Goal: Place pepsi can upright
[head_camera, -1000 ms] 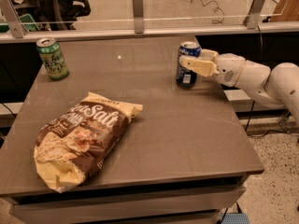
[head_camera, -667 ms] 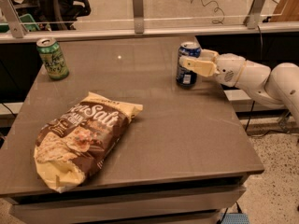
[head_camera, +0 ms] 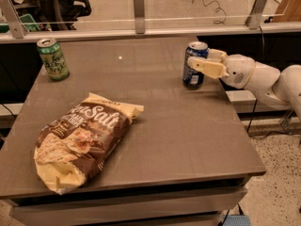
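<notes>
Grey-brown counter (head_camera: 188, 126), glass partition (head_camera: 197, 6) along its far edge. Chip bag (head_camera: 80, 140) lies flat, front left. Hand (head_camera: 200, 60) reaches in from the right, releasing the pepsi can (head_camera: 192, 76), which is upright at the counter's far right. Green can (head_camera: 52, 59) upright, far left corner.

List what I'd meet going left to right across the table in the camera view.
The green can → chip bag → pepsi can, upright, with the gripper opening around it, reaching in from the right.
</notes>
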You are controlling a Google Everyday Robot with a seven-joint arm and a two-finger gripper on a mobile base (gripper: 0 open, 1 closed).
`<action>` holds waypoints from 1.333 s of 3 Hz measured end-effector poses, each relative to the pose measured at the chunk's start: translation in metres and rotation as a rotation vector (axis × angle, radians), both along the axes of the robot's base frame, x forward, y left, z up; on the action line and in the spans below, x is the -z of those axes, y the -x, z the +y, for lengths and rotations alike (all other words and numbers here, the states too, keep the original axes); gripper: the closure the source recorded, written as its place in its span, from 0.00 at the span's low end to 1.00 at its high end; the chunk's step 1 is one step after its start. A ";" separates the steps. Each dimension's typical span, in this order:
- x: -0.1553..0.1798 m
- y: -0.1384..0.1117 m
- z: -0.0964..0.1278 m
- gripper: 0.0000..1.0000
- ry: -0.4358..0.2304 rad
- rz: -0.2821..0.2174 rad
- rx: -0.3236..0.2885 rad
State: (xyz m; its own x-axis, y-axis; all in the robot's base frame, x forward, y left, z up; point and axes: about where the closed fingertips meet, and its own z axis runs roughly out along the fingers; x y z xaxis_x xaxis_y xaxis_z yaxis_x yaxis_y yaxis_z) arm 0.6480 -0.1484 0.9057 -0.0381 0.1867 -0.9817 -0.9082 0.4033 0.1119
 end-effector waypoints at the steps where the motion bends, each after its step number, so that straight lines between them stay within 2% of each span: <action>1: -0.012 0.008 -0.003 0.00 0.002 -0.036 -0.038; 2: -0.019 0.014 -0.008 0.00 0.011 -0.055 -0.054; 3: -0.027 0.020 -0.025 0.00 0.044 -0.067 -0.044; 4: -0.046 0.032 -0.053 0.00 0.111 -0.094 -0.015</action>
